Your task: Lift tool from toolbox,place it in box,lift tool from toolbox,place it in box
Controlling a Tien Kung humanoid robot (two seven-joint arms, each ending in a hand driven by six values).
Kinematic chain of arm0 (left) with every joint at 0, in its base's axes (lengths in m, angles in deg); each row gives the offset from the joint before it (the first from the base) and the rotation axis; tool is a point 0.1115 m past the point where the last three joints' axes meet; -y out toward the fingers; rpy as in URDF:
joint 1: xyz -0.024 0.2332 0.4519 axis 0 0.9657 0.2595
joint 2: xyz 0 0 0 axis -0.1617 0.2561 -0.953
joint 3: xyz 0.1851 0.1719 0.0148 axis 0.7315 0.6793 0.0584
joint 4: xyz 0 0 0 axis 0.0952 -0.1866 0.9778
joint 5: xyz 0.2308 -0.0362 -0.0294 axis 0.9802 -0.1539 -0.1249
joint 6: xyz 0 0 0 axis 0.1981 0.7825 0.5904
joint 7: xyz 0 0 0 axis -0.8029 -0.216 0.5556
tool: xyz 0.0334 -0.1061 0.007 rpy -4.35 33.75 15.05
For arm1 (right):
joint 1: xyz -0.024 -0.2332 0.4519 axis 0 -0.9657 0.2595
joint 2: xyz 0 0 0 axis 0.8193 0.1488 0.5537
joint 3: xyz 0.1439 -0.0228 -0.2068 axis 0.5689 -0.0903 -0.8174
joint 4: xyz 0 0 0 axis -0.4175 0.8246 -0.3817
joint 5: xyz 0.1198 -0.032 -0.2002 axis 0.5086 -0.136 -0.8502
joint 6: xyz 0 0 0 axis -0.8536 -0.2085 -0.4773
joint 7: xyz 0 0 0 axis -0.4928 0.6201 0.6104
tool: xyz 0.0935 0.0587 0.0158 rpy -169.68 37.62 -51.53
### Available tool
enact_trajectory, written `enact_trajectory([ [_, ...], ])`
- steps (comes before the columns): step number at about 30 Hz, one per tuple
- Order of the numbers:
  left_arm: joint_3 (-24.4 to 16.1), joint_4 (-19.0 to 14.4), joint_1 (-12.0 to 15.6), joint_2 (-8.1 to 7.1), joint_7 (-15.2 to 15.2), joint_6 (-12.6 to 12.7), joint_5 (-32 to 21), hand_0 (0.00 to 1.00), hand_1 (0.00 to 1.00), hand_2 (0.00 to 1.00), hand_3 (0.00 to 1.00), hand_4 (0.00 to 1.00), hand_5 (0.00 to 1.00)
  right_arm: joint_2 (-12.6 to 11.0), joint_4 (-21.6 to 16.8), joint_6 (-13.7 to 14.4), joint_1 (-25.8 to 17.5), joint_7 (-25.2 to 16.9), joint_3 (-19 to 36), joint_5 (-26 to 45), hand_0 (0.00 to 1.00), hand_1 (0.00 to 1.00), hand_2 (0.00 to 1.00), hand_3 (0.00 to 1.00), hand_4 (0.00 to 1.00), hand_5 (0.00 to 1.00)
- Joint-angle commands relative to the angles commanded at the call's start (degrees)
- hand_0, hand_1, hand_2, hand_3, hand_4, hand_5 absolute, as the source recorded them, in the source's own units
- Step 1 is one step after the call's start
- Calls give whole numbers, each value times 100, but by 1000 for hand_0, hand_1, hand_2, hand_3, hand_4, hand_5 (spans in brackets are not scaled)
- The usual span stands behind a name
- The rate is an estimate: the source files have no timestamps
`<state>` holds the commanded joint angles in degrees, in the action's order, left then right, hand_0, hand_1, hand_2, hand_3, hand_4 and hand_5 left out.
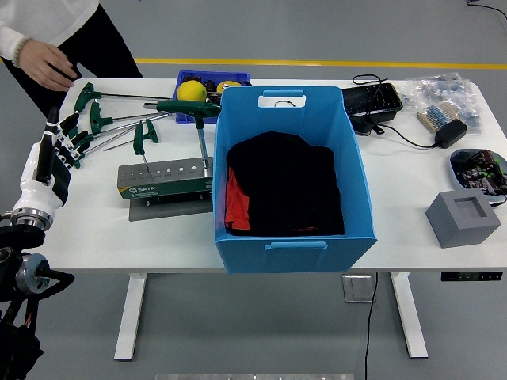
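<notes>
- Tools point(119, 120), green-handled T-wrenches, lay loose on the table point(412, 186) behind the rack point(165, 179); two more stood upright in the rack.
- Left hand point(59, 150) hovered at the table's left edge, fingers extended, holding nothing, at the loose tools.
- Blue box point(289, 186) with dark cloth inside sat just right of the rack.
- A person's hand point(49, 65) rested at the far left corner.

"sata" on tool holder point(165, 179)

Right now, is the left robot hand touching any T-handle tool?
Apart. Head view shows the left robot hand's fingertips over the nearest green T-handle tool.
</notes>
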<state>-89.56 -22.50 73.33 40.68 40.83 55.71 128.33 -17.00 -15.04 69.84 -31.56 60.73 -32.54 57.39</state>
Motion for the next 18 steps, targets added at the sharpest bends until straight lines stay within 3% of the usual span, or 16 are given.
enact_trajectory([
  [18, -18, 94, -37, 6, 26, 31, 8, 880, 904, 998, 830, 971, 910, -22, 0, -15, 44, -31, -65, 106, 686, 669, 732, 578, 771, 695],
])
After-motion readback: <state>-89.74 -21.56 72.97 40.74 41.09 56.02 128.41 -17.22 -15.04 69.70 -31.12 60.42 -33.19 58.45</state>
